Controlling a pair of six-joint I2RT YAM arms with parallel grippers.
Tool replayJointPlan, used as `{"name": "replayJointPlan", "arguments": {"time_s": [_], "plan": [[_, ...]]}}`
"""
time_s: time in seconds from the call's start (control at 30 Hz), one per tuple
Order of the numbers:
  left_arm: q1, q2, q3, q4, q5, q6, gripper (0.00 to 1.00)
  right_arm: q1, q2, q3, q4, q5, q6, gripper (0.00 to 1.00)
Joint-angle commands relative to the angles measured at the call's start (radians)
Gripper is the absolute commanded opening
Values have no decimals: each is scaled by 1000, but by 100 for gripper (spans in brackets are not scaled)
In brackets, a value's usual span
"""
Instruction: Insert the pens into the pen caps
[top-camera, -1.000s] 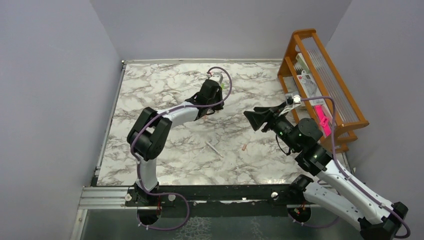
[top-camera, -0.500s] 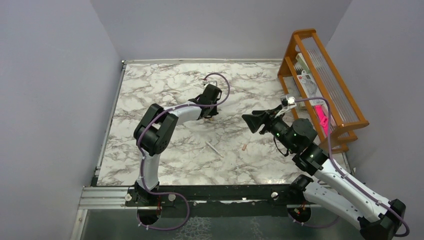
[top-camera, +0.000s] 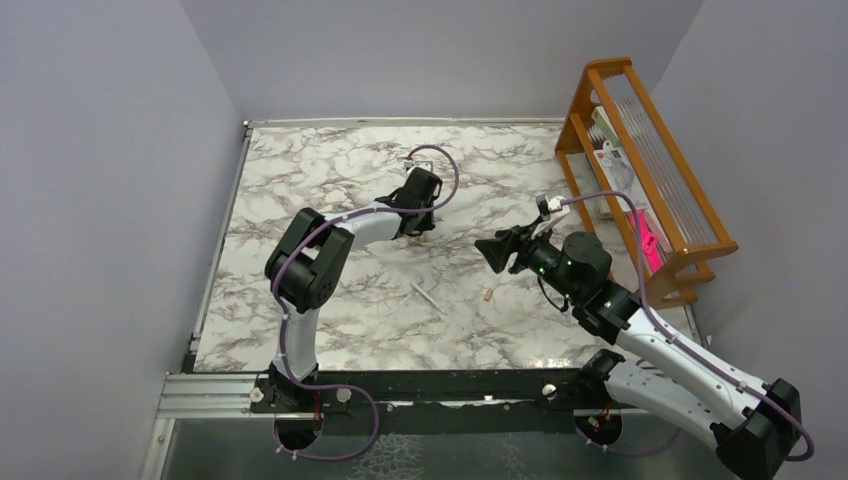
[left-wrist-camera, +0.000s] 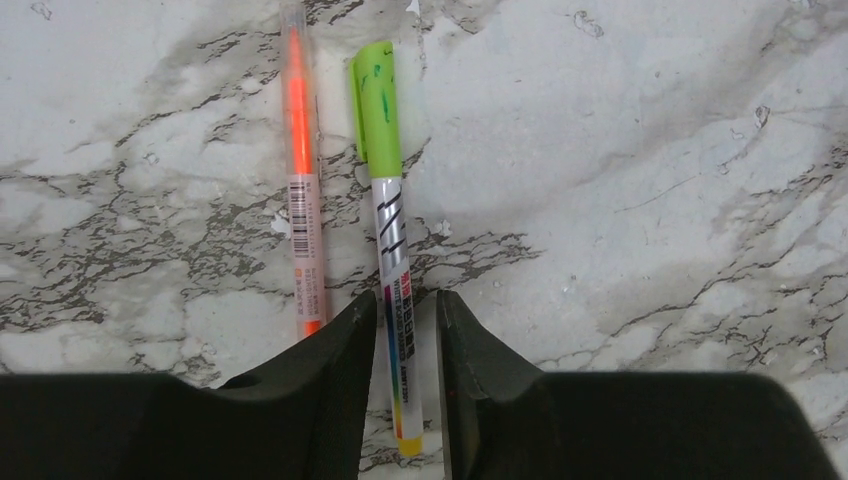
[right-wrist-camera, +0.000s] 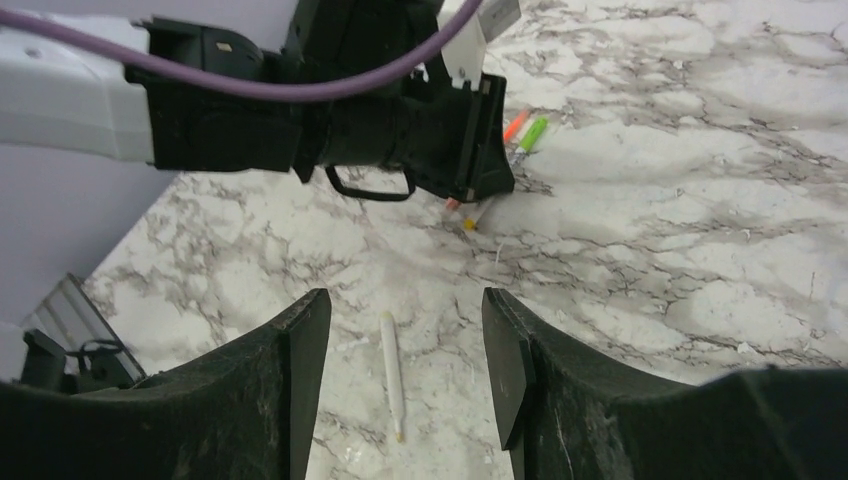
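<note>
Two pens were spotted lying side by side on the marble table (top-camera: 300, 170), roughly midway between its left and right edges and a bit toward the far edge. One was an orange pen (left-wrist-camera: 303, 200), the other a whitish pen (left-wrist-camera: 392, 250) already fitted with a green cap (left-wrist-camera: 376, 110). They were laid parallel and close together, though not touching. The left gripper (left-wrist-camera: 405, 300) was positioned low over the whitish pen's tail end with its jaws parted only slightly. The barrel was bracketed between them with a sliver of marble visible on one side, so nothing was actually being clamped. The right gripper (right-wrist-camera: 405, 300) was held above the table, off to the right of the other one, spread wide with nothing in it. Closer to the near edge, a white pen (top-camera: 428, 298) was seen lying diagonally, with a small tan cap (top-camera: 488, 295) near it on the right, not touching. A wooden rack (top-camera: 640, 150) was parked along the right edge.
</note>
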Motion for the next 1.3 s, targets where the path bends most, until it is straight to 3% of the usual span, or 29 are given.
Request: {"name": "replayJointPlan", "arguments": {"time_s": [0.0, 0.1, 0.23, 0.3, 0.53, 0.73, 0.9, 1.27], "plan": [[3, -115, -27, -28, 14, 48, 32, 5, -39, -95, 92, -86, -69, 58], [4, -186, -57, -48, -11, 59, 34, 6, -29, -119, 133, -131, -96, 62], [4, -282, -135, -23, -41, 72, 34, 11, 102, -83, 116, -315, -162, 68], [7, -341, -181, -2, -28, 70, 34, 40, 163, -87, 147, -325, -162, 69], [30, -499, -286, -13, 150, 50, 35, 150, 367, -73, 166, -186, -190, 73], [54, -626, -418, 35, 128, 33, 35, 195, 517, -21, 136, -98, -191, 70], [74, -635, -460, 51, 131, 16, 35, 227, 604, 24, 126, -48, -191, 58], [88, -612, -465, 66, 136, 16, 36, 354, 765, 159, -9, 168, -206, 53]]}}
